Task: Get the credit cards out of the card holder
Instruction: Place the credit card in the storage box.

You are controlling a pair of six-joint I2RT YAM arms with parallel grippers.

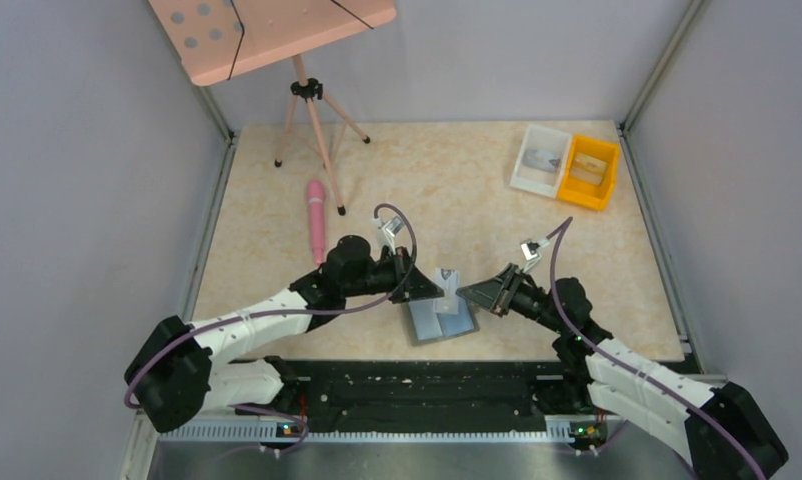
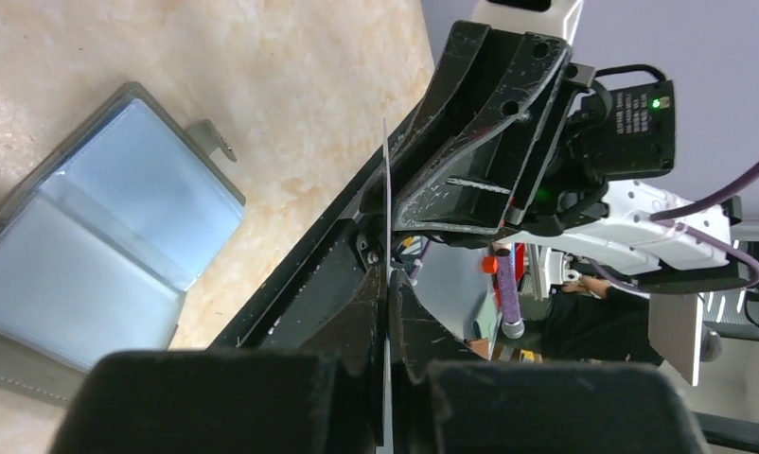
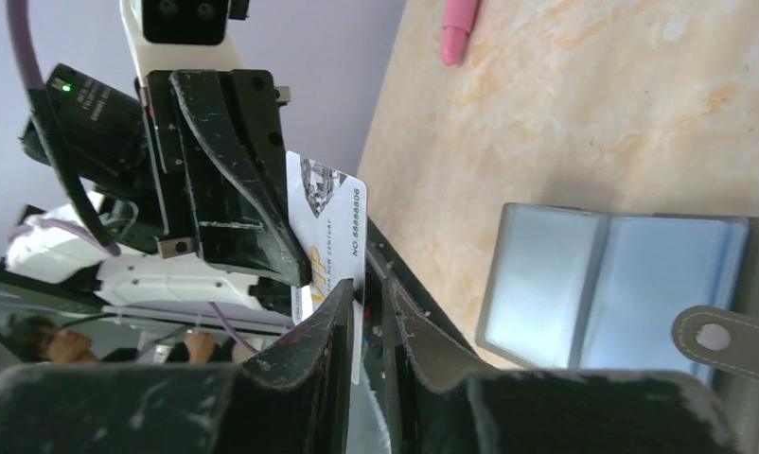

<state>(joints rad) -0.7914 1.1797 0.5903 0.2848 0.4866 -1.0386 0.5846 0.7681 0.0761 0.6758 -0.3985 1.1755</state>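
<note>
Place: was a robotics lab cell.
Signs: grey walls (image 1: 77, 150) enclosed the table (image 1: 457, 170); pink tripod board (image 1: 267, 30) stood at the back left.

Lighting: bright, even, from above; only faint soft shadows on the table (image 1: 457, 170).
Glare: pale sheen on the card holder (image 3: 546, 274) panels.
Focus: top view sharp throughout. Wrist views sharp at mid-range, card (image 3: 330, 227) print legible. Right hand (image 3: 368, 284) blurred at its near base. Background room soft.

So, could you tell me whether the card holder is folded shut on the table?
No, the card holder lies spread open on the table, both pale blue-grey inner panels facing up.
</note>
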